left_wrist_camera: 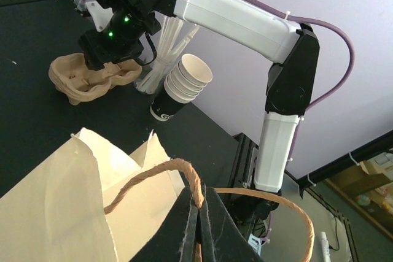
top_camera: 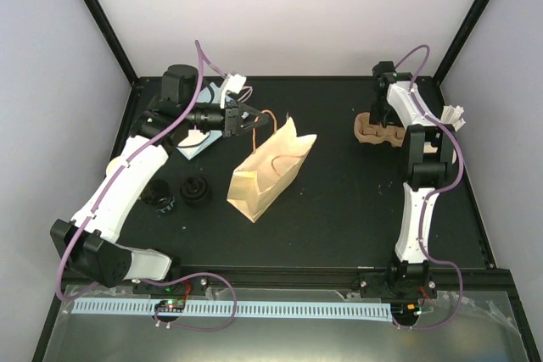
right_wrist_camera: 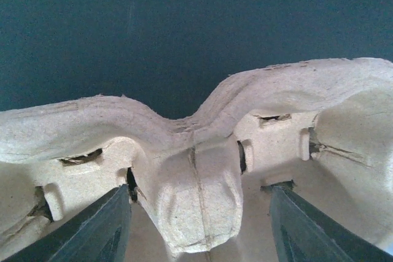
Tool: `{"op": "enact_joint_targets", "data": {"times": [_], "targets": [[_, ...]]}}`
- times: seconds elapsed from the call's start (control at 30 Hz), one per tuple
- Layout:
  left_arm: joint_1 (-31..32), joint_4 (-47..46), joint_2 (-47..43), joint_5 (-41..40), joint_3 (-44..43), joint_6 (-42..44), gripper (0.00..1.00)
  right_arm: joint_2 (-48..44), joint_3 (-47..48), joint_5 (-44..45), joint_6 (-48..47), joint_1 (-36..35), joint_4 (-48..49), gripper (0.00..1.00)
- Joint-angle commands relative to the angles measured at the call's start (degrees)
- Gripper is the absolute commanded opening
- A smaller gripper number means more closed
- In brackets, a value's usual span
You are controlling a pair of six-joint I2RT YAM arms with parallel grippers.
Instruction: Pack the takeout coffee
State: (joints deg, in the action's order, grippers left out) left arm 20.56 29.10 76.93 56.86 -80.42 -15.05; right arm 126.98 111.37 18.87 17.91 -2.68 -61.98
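The takeout coffee [top_camera: 193, 136] shows only as a pale round top on a light blue pad, partly hidden by my left arm. A tan paper bag [top_camera: 270, 169] stands upright on the black table with its mouth facing up. My left gripper [left_wrist_camera: 201, 197] is shut on the bag's twisted rope handle [left_wrist_camera: 184, 173] and holds it up; the same gripper [top_camera: 254, 122] appears at the bag's mouth in the top view. My right gripper [right_wrist_camera: 202, 231] stands open over the brown pulp carrier [right_wrist_camera: 196, 170], one finger on each side of its centre hump, apart from it.
Two black lids [top_camera: 159, 197] [top_camera: 195, 191] lie left of the bag. A nested stack of cups [left_wrist_camera: 184, 81] with white sticks [left_wrist_camera: 164, 47] stands beside the carrier [left_wrist_camera: 92, 78] near the right arm. White items [top_camera: 233, 86] sit at the back left.
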Motion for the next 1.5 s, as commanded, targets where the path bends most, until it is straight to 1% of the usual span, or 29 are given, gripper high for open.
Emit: {"op": "enact_joint_targets", "data": {"times": [0.0,0.1,0.2,0.3,0.33,0.37,0.43,0.53,0.6,0.77,0.93,1.03,1.2,1.47], "targets": [[-0.26,0.16,-1.51,0.85,-1.01,1.33,0.02,1.21,-0.51,-1.18,0.02,0.25,1.15,0.63],[-0.32,0.25,-1.60,0.71,-0.98,1.57,0.02,1.09,-0.70,-1.55,0.02,0.28,1.39,0.58],[-0.25,0.45,-1.60,0.72,-0.95,1.65,0.02,0.76,-0.68,-1.78,0.02,0.29,1.30,0.57],[-0.26,0.48,-1.69,0.62,-0.90,1.71,0.02,0.85,-0.63,-0.81,-0.06,0.30,1.01,0.58],[-0.25,0.53,-1.68,0.62,-0.89,1.71,0.02,1.01,-0.60,-0.13,0.00,0.35,0.97,0.62],[-0.25,0.52,-1.77,0.66,-0.92,1.69,0.02,1.29,-0.63,0.27,0.02,0.33,0.78,0.63],[-0.33,0.52,-1.83,0.62,-0.92,1.82,0.02,1.83,-0.67,0.67,0.21,0.32,0.66,0.63],[-0.33,0.52,-1.87,0.50,-0.92,1.86,0.02,2.53,-0.24,0.14,0.69,0.39,0.29,0.59],[-0.29,0.60,-1.78,0.53,-0.89,1.79,0.01,2.51,-0.04,-0.23,0.81,0.44,0.26,0.54],[-0.25,0.61,-1.86,0.44,-0.91,1.85,0.02,2.16,-0.08,-0.22,0.76,0.46,0.28,0.50],[-0.26,0.63,-1.81,0.46,-0.89,1.78,0.02,0.25,-0.42,0.70,0.80,0.31,-0.24,0.41],[-0.28,0.45,-1.71,0.44,-1.03,1.66,0.02,-1.62,-0.81,0.03,0.44,0.24,0.06,0.34],[-0.33,0.51,-1.52,0.45,-1.12,1.60,0.02,-3.24,-0.25,1.96,0.20,-0.84,-0.92,0.34],[-0.25,0.71,-1.51,0.28,-1.16,1.73,0.02,-4.91,1.50,2.39,0.24,-2.17,-2.62,0.34]]}}
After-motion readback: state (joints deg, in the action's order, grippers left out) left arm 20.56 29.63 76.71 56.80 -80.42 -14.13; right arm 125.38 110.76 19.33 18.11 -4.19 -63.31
